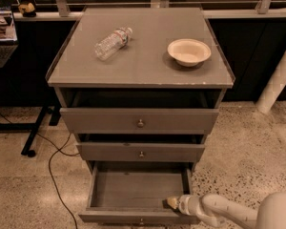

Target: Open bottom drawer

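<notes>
Grey drawer front runs along the near edge: the bottom drawer (pixel 133 191) stands pulled well out of the cabinet (pixel 62 82), its inside floor in view. Its knob (pixel 141 220) sits at the centre of the front, almost cut off by the frame. White arm (pixel 229 211) comes in from near right w/ the gripper (pixel 174 203) at the drawer's near-right corner, tip on or just inside the front panel. It's closed; can't tell whether it's gripping anything.

Judging by this, task looks nearly or fully done. To finish well: make any further pull straight toward near, no sideways load at that corner, else the drawer may skew on its runners. Stop short of end of travel, then lift clear w/o knocking the front back in.

Behind & above, the middle drawer (pixel 109 152) and top drawer (pixel 100 120) look shut or nearly so. Farther, on the cabinet top, a plastic bottle (pixel 112 42) lies on its side at left and a bowl (pixel 189 51) sits upright at right, well apart. A cable (pixel 55 175) trails on the floor at left.
</notes>
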`<state>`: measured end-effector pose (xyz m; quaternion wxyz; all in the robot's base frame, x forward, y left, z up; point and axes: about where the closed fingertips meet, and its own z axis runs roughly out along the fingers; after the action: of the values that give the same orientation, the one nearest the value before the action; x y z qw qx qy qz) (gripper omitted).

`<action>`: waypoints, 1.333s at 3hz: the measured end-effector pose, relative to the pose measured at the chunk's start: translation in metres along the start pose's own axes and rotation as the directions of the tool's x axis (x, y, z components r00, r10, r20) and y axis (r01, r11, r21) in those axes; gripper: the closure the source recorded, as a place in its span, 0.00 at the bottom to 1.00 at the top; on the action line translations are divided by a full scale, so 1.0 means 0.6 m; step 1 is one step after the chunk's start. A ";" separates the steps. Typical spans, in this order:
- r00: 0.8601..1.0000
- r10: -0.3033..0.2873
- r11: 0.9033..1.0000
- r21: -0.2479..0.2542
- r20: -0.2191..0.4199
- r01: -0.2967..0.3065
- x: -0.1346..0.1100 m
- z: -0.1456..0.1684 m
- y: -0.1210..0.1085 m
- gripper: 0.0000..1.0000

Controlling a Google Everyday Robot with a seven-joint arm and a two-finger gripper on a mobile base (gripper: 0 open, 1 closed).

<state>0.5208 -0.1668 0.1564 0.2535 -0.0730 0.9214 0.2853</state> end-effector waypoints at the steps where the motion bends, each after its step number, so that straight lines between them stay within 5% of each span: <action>1: 1.000 0.022 0.999 -0.044 -0.012 -0.023 0.047 -0.017 0.009 1.00; 2: 1.000 0.022 0.999 -0.044 -0.012 -0.023 0.046 -0.017 0.009 1.00; 3: 0.996 0.060 0.992 -0.118 0.068 -0.052 0.012 -0.034 0.013 0.81; 4: 0.961 0.079 0.975 -0.222 0.266 -0.019 -0.092 -0.124 0.036 0.58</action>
<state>0.5307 -0.1917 0.2478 0.3616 -0.0373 0.8423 0.3980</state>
